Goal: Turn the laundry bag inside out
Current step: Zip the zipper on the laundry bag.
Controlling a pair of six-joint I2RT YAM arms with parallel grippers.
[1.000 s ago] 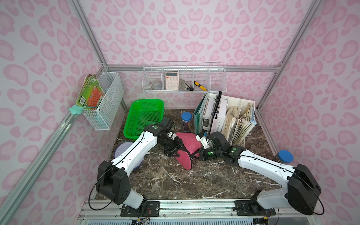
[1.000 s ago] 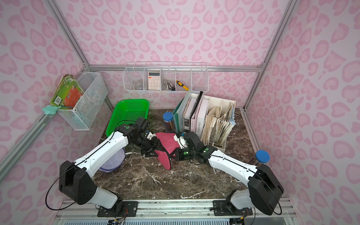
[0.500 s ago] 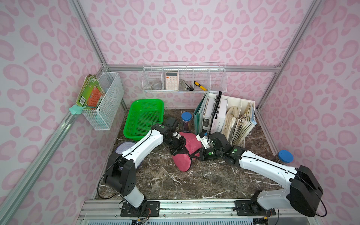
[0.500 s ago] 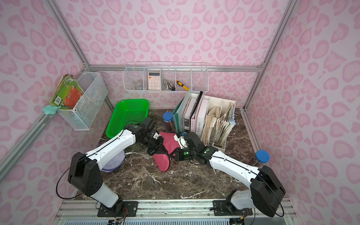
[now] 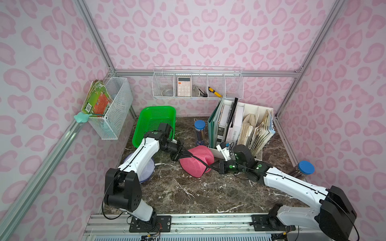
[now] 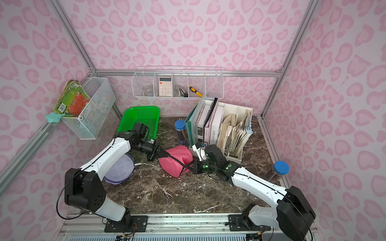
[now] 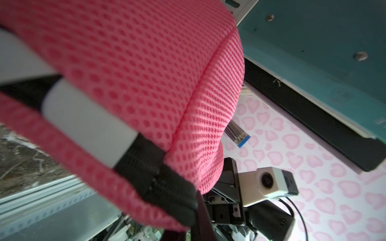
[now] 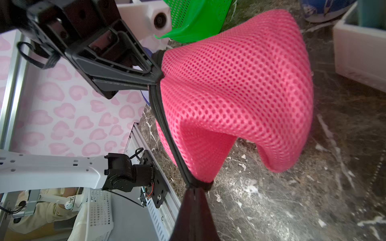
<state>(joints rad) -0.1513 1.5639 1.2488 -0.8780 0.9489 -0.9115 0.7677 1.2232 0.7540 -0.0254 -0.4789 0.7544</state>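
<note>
As I look down in both top views, the marble tabletop (image 5: 188, 194) carries a white rack (image 5: 259, 116) of binders and papers at the back right. A green basket (image 5: 154, 121) is tipped up at the back left. Between them, near the middle, is the pink mesh bag (image 5: 196, 161) (image 6: 175, 161), bulging upward and strung between my two arms.

My left pincer (image 5: 189, 155) (image 6: 167, 155) reaches in from the basket side, closed on the bag's corner there. My right pincer (image 5: 211, 165) (image 6: 191, 165) comes from the rack side, closed on the opposite corner.

From the right wrist, the bag (image 8: 240, 83) sags in a fold just above the marble. Its black trim (image 8: 165, 125) runs taut from the left pincer (image 8: 155, 80) to the right pincer (image 8: 195, 185). Both sets of jaws are pinched together on that trim.

From the left wrist the mesh (image 7: 146, 62) fills the view at close range and is blurred. A pale strip beside the trim (image 7: 150, 167) is probably part of the bag, though I cannot be sure.
</note>
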